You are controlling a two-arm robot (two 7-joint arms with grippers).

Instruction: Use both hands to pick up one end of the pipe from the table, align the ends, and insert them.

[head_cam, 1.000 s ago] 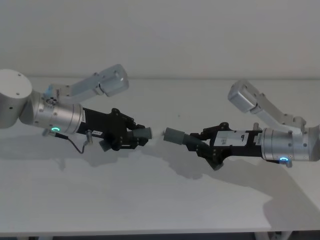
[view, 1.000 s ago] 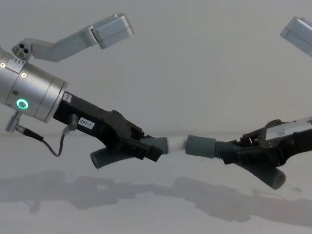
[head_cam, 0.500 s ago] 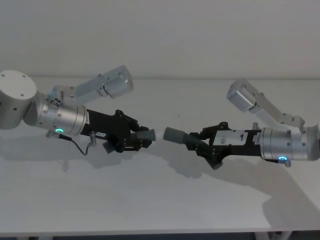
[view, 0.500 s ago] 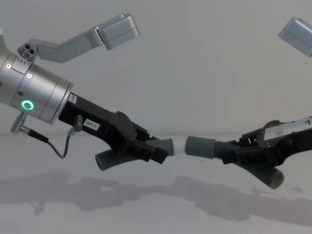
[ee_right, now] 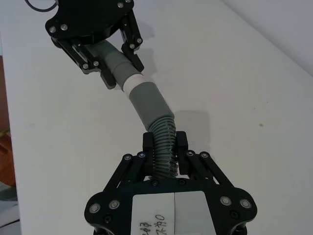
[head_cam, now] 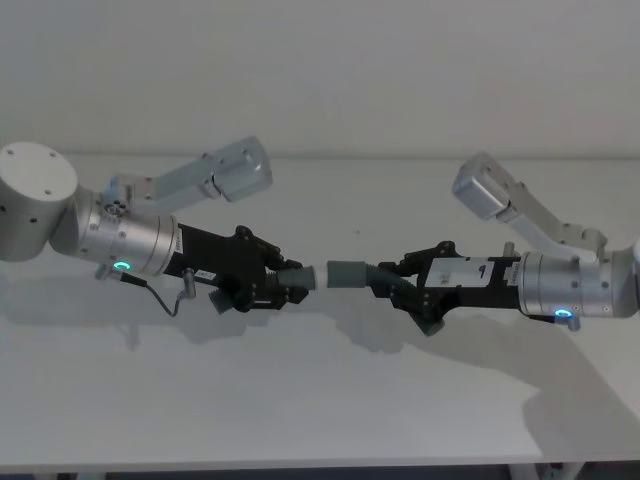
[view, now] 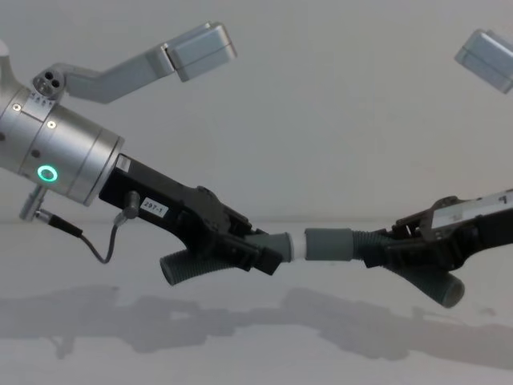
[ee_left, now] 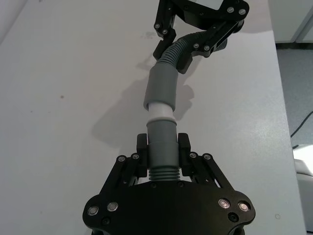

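Both halves of the pipe hang above the table (head_cam: 300,410). My left gripper (head_cam: 280,288) is shut on the smooth part of one dark-grey piece (ee_left: 162,146), whose narrow pale tip (ee_left: 159,112) points at the other piece. My right gripper (head_cam: 404,291) is shut on the ribbed neck (ee_right: 164,142) of the second piece, and its wide collar (view: 329,243) faces left. The ends are in line, and the pale tip (view: 297,245) meets the collar's mouth (ee_right: 137,90). Each piece's bent side (view: 180,267) hangs below its gripper.
Silver arm links (head_cam: 228,170) (head_cam: 490,195) rise behind both grippers. A cable (view: 96,241) loops under my left wrist. The white table stretches bare in front of and below the grippers, with their shadows on it.
My left gripper has moved right with its piece, closing the gap. The pale tip, apart from the collar before, now reaches its mouth. The right gripper has barely moved.
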